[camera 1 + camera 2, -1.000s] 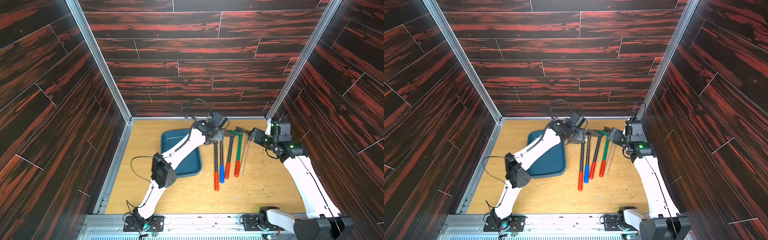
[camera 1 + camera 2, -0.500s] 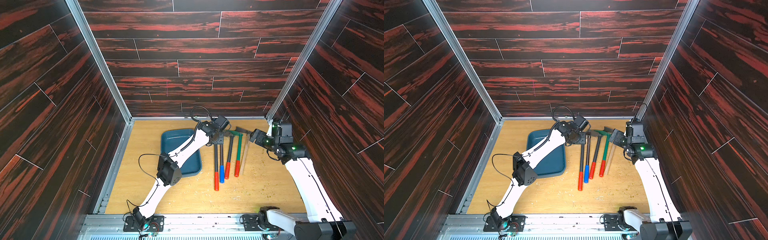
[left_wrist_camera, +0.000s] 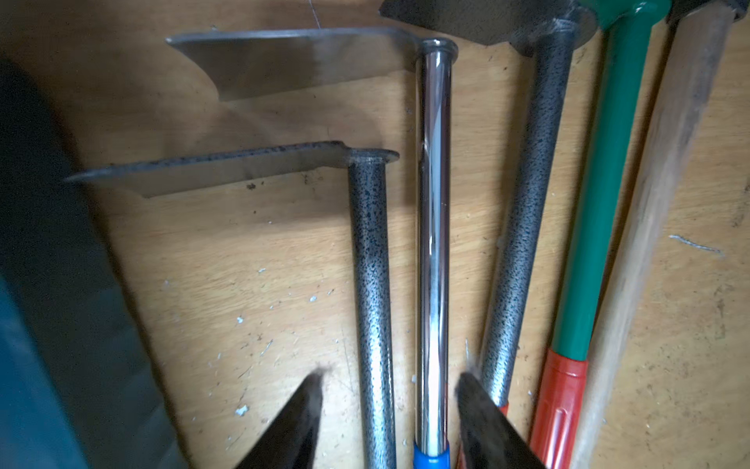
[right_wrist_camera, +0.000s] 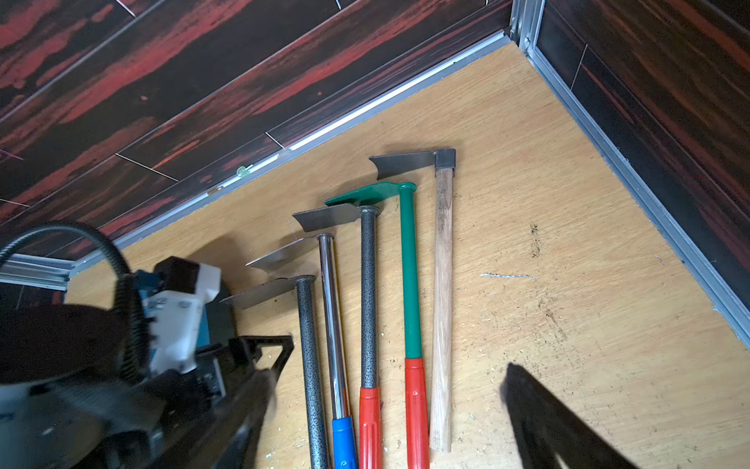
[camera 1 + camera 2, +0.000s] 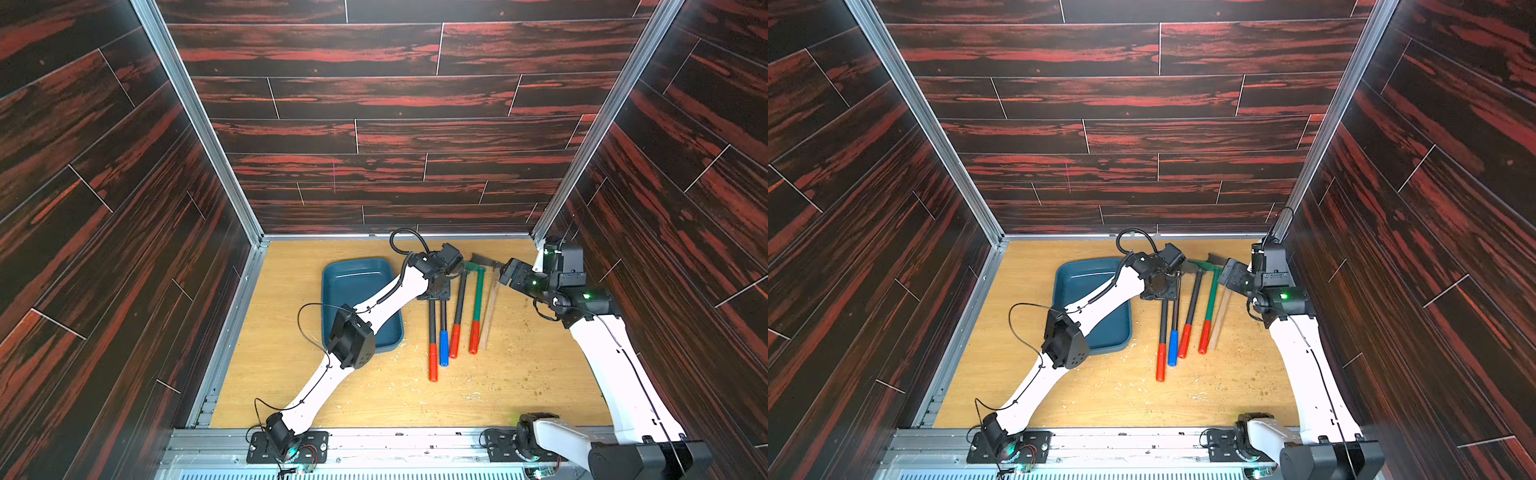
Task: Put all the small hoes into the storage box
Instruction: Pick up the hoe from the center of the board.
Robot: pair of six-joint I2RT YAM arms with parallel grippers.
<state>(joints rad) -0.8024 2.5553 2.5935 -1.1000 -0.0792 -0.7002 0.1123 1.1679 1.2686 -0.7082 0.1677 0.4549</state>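
Observation:
Several small hoes lie side by side on the wooden floor, heads toward the back wall; I cannot tell which one the task means. My left gripper [image 5: 436, 296] [image 3: 389, 381] is low over the two leftmost. Its open fingers straddle the speckled grey shaft [image 3: 371, 264] with the red grip [image 5: 433, 368] and the chrome shaft [image 3: 434, 203] with the blue grip [image 5: 444, 351], touching neither. The teal storage box [image 5: 357, 276] [image 5: 1084, 274] lies just left of them, partly under my left arm. My right gripper [image 5: 509, 272] [image 4: 389, 381] hangs wide open near the hoe heads, holding nothing.
Right of the straddled pair lie a second speckled hoe with a red grip [image 5: 456, 345], a green-shafted hoe [image 5: 478, 299] and a wooden-handled hoe [image 5: 490, 307]. Dark panel walls enclose the floor on three sides. Wood crumbs are scattered over the floor.
My left arm has come down lower and its jaws have narrowed around the two leftmost shafts. The right gripper has drifted only slightly. The hoes have not moved.

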